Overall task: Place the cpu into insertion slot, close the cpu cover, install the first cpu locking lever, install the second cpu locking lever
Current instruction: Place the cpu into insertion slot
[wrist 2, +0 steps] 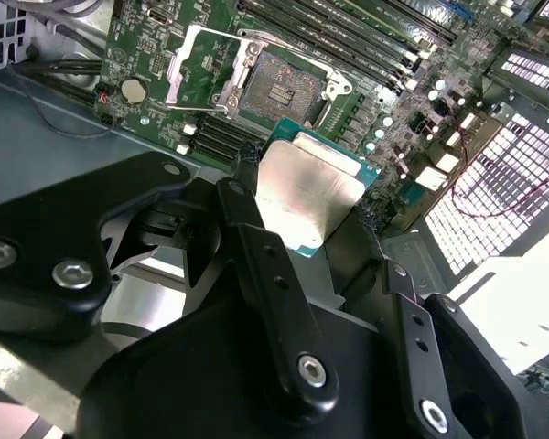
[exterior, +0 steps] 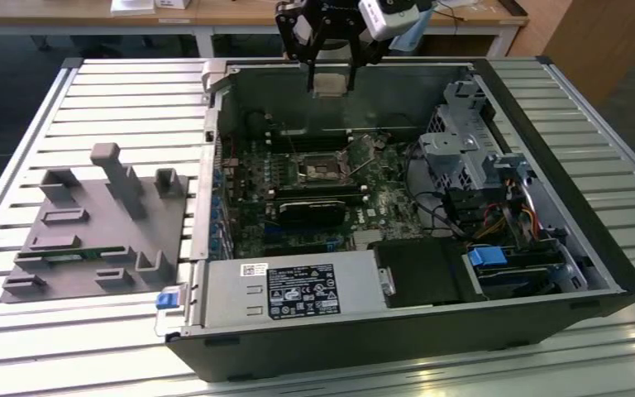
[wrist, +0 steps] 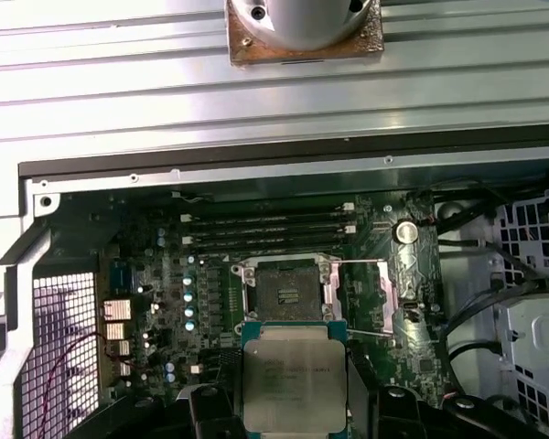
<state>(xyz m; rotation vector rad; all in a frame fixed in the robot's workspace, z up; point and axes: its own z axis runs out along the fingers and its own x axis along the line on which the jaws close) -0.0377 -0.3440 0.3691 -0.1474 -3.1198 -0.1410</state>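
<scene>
At the exterior view's left, a grey moulded plastic fixture tray (exterior: 97, 223) with upright posts and shallow pockets lies on the slatted metal table (exterior: 31, 99), well apart from the work and likely serving as a parts stand. Beside it lies the open black computer case (exterior: 406, 339), side panel off so the green circuit board (exterior: 295, 215) faces up for access. Above the case's far wall hangs the black two-fingered gripper (exterior: 331, 79), its jaws drawn in just to chip width and clamped on opposite edges of the cpu (exterior: 332, 85), a small flat square chip with a dull silver metal top and green rim. In the second wrist view the fingertips (wrist 2: 247, 160) pinch only its sides, presumably to leave the underside free for seating. The chip is held level, high above the insertion slot (wrist: 284, 293), a black-bordered square socket with a glinting pin field, which sits bare. The cpu cover (wrist: 366, 293), a thin silver metal frame, is swung open to one side, leaving the socket clear from above. At the exterior view's right stands a grey metal drive cage (exterior: 466, 149).
</scene>
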